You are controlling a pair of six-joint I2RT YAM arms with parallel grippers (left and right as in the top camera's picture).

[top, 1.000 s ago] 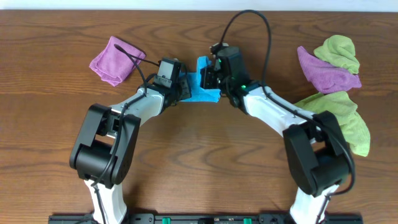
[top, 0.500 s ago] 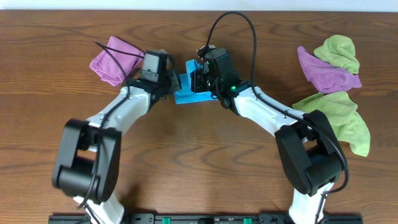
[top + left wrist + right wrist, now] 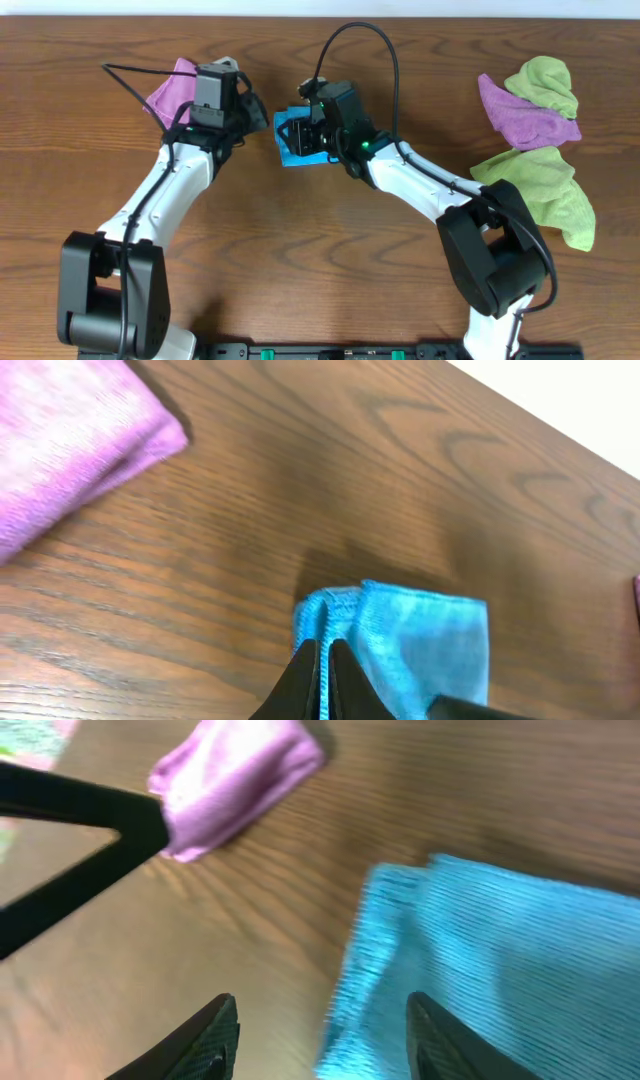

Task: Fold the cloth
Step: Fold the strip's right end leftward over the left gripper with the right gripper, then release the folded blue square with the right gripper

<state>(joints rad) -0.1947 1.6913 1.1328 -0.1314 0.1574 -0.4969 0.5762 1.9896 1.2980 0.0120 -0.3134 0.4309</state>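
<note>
L claw (image 3: 322, 650) shut and empty, clear of blue cloth (image 3: 430, 645), R claw (image 3: 320, 1012) wide open above, purple cloth (image 3: 60, 450) nearby

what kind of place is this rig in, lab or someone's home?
Probably a lab-style data-collection bench, not a home. The left arm and right arm stand on a black rail at the edge of a bare wood-grain table. Purple cloths and lime-green cloths lie either side of the blue cloth.

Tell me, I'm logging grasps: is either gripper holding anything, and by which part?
The left gripper looks empty, jaws shut, clear of the cloth. The right gripper is open over the cloth, holding nothing.
</note>
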